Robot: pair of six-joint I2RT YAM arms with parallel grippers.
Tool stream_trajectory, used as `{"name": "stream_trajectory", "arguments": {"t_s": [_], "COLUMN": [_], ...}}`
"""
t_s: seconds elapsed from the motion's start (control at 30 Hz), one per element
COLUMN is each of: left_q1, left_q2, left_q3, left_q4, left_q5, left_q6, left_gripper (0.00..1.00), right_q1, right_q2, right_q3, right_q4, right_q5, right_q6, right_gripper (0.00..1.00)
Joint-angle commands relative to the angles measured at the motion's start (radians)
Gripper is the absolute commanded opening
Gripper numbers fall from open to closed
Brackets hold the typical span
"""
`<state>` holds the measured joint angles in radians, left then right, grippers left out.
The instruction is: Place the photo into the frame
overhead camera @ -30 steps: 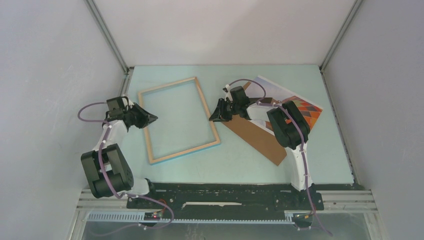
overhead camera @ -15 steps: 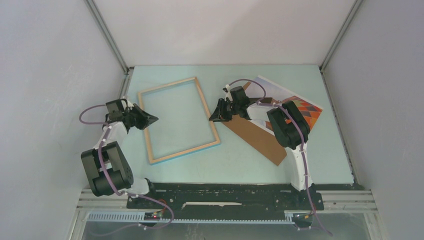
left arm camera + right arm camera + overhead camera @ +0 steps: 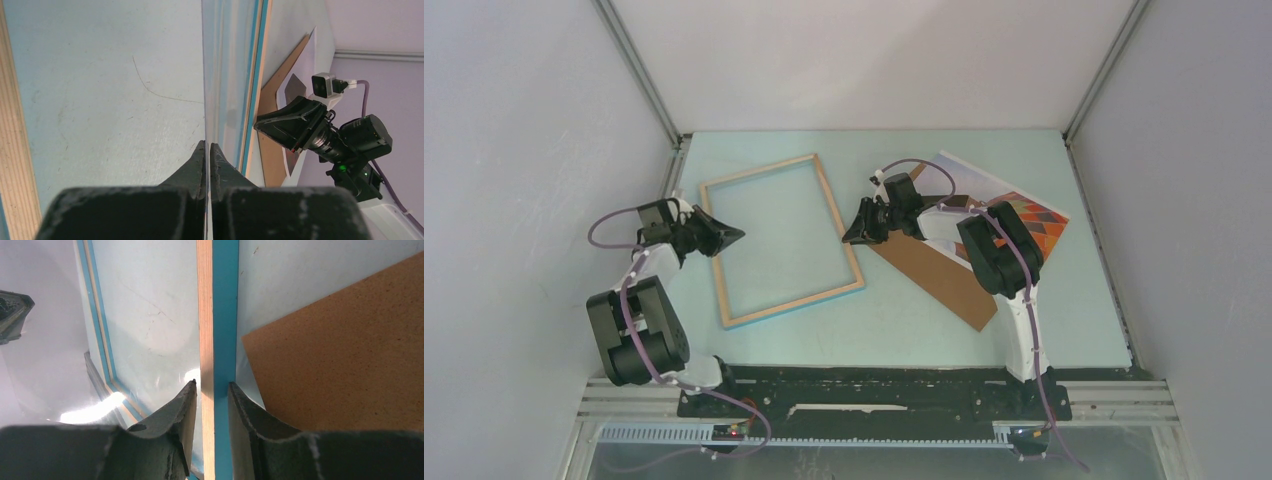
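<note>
the left arm is bent, and the left gripper points right with its fingers pressed tight together. the right arm reaches left, and the right gripper seems to pinch the frame between its fingers.

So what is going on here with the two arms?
Both arms are at the frame, which lies on the table. The right fingers hold its right rail; the left fingers are shut on the edge of a clear sheet above the frame. The photo lies off to the right, overlapping a brown board, not yet in the frame.
</note>
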<state>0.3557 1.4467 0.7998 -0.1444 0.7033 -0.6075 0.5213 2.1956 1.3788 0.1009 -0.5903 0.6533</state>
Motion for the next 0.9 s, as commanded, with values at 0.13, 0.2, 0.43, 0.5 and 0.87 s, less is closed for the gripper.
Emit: {"name": "stream_trajectory", "arguments": {"t_s": [0.13, 0.2, 0.43, 0.5, 0.87], "left_q1": [-0.008, -0.012, -0.013, -0.012, -0.013], "left_q2": [0.034, 0.035, 0.031, 0.018, -0.017], "left_q3": [0.011, 0.016, 0.019, 0.018, 0.048], "left_q4": [0.044, 0.045, 0.037, 0.026, -0.030], "left_q5": [0.051, 0.051, 0.055, 0.051, 0.051], "left_q6": [-0.044, -0.047, -0.070, -0.065, -0.034], "left_gripper": [0.00, 0.00, 0.19, 0.23, 0.00], "right_q1": [0.007, 0.007, 0.007, 0.006, 0.007], "right_q2": [0.008, 0.007, 0.012, 0.012, 0.011], "right_q3": [0.016, 0.016, 0.021, 0.022, 0.022], "right_q4": [0.019, 0.019, 0.014, 0.014, 0.012], "right_q5": [-0.027, -0.027, -0.026, -0.026, -0.029], "right_q6": [0.003, 0.005, 0.002, 0.002, 0.001], "right_gripper": [0.36, 0.36, 0.36, 0.36, 0.36]}}
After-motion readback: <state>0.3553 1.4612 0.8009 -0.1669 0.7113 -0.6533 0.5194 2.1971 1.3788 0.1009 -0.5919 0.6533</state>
